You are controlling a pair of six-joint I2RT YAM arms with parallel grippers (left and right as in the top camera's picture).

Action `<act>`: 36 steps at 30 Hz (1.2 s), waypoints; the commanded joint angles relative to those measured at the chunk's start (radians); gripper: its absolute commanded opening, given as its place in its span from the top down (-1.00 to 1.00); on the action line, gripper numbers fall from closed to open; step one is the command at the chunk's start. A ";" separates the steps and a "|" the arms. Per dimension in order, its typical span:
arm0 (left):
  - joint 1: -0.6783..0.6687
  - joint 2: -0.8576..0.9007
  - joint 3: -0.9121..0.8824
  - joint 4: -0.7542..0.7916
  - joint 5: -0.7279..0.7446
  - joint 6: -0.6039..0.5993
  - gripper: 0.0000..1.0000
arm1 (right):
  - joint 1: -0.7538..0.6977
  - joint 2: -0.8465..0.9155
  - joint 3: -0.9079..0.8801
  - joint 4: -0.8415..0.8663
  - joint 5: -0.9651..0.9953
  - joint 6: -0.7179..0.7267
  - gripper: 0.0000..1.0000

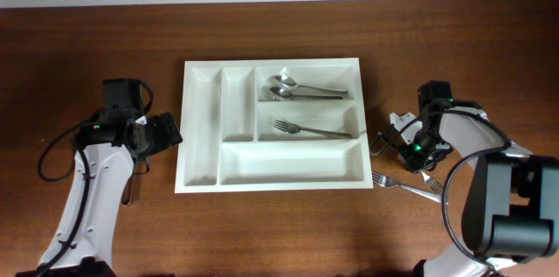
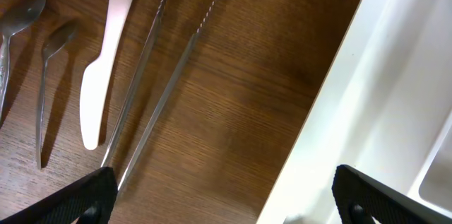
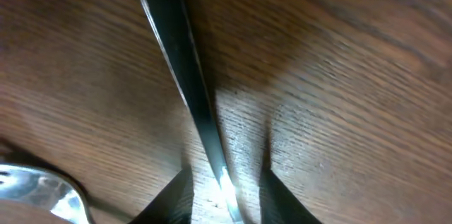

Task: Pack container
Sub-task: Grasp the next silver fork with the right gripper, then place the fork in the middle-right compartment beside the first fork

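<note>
The container (image 1: 201, 128) is found at the middle of the table (image 1: 279, 233), lying flat, with its two narrow compartments on the left and its three wide ones on the right. Two packed spoons (image 1: 293, 86) are seen side by side in the top wide compartment. One packed fork (image 1: 310, 128) is seen in the middle wide compartment. The bottom wide compartment and both narrow ones are seen bare.

The left gripper (image 1: 166, 131) is placed just beside the container's left rim. In the left wrist view its fingers (image 2: 88, 196) are set wide apart, and nothing is held between them. Below this gripper (image 2: 226, 199) bare wood is seen, with the container's rim (image 2: 374, 97) to one side. Beyond it, a white knife (image 2: 106, 54), two thin metal rods (image 2: 136, 75) and two loose spoons (image 2: 18, 19) are laid on the table, well clear of the fingers.

The right gripper (image 1: 409, 153) is placed near the container's right rim and is lowered close to the table. A loose fork (image 1: 406, 187) lies on the wood just beside it. In the right wrist view, a dark metal handle (image 3: 183, 75) is straddled by the fingers (image 3: 176, 199), which stand slightly apart; wood is visible on either side of the handle, so no clamping is recorded for this gripper (image 3: 227, 199). Whether this handle belongs to the loose fork cannot be told. A shiny metal part (image 3: 42, 189) is noted at the lower left edge; its kind cannot be told.
</note>
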 commanded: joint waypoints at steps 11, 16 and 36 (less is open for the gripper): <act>0.003 0.003 0.019 0.000 -0.011 0.012 -0.99 | 0.006 0.033 0.053 0.025 0.243 0.253 0.92; 0.003 0.003 0.019 0.000 -0.011 0.012 -0.98 | 0.008 0.003 0.163 -0.029 0.316 0.284 0.92; 0.003 0.003 0.019 0.000 -0.011 0.012 -0.99 | 0.516 0.008 0.550 -0.210 -0.170 -0.333 0.92</act>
